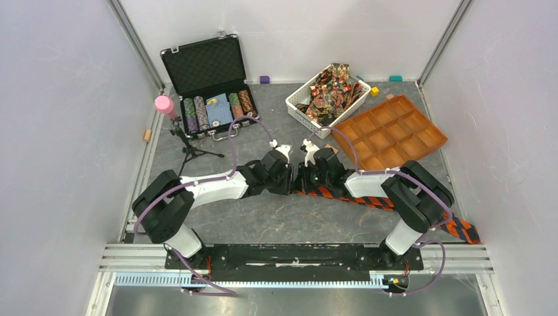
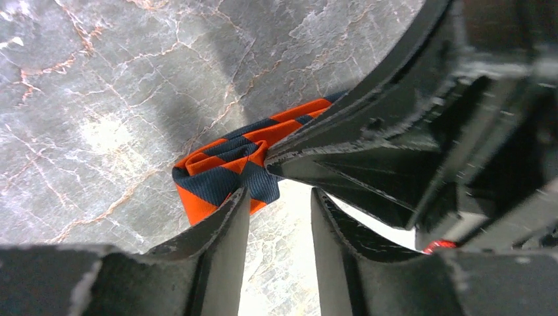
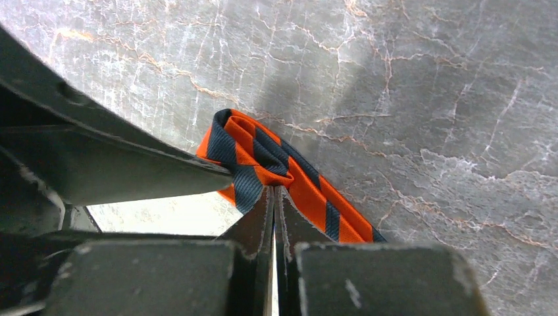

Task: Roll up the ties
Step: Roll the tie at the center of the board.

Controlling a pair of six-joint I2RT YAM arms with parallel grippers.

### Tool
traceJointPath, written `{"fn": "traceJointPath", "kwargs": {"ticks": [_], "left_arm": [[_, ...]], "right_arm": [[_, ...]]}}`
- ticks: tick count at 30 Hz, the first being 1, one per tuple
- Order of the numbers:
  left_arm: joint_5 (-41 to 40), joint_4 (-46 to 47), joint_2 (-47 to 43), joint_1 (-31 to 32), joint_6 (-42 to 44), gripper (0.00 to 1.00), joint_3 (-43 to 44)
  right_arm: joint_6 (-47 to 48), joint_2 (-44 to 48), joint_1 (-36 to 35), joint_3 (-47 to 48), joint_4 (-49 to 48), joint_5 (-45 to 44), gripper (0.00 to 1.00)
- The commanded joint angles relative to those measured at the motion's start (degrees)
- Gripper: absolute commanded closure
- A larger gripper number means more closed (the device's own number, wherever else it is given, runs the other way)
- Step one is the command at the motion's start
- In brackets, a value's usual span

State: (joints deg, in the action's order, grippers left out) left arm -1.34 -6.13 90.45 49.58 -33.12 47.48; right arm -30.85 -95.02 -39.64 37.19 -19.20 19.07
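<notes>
An orange-and-dark striped tie (image 1: 368,199) lies across the table from the centre to the near right edge. Its inner end is rolled into a small coil (image 2: 217,171). In the right wrist view my right gripper (image 3: 273,189) is shut, with its tips pinching a fold of that coil (image 3: 253,148). My left gripper (image 2: 279,194) is open. Its left fingertip (image 2: 237,204) rests against the coil and a corner of the coil shows between the jaws. Both grippers meet at mid table (image 1: 296,179). More patterned ties (image 1: 332,85) are heaped in a white basket (image 1: 297,105).
An orange compartment tray (image 1: 395,131) sits at the right rear beside the basket. An open black case of poker chips (image 1: 210,105) stands at the rear left. A pink-topped tripod (image 1: 166,106) is next to the case. Small coloured blocks line the back wall.
</notes>
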Motion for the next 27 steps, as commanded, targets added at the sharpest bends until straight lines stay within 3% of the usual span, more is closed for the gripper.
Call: {"fn": "traceJointPath", "kwargs": {"ticks": [1, 11, 18, 27], "left_arm": [[-0.14, 0.2, -5.38, -0.09, 1.18, 0.51, 1.53], [-2.52, -0.17, -11.79, -3.99, 0.42, 0.46, -3.32], [-2.41, 2.5, -10.36, -6.37, -0.62, 0.33, -7.39], [2.9, 14.15, -8.67, -7.83, -5.11, 0.29, -12.81]], "right_arm": [[-0.5, -1.04, -0.09, -0.54, -1.09, -0.9, 1.0], [-0.32, -1.47, -0.09, -0.45, -0.99, -1.13, 1.0], [-0.26, -1.52, -0.08, -0.63, -0.82, -0.96, 1.0], [-0.51, -1.74, -0.09, -1.33, -1.53, -0.76, 1.0]]}}
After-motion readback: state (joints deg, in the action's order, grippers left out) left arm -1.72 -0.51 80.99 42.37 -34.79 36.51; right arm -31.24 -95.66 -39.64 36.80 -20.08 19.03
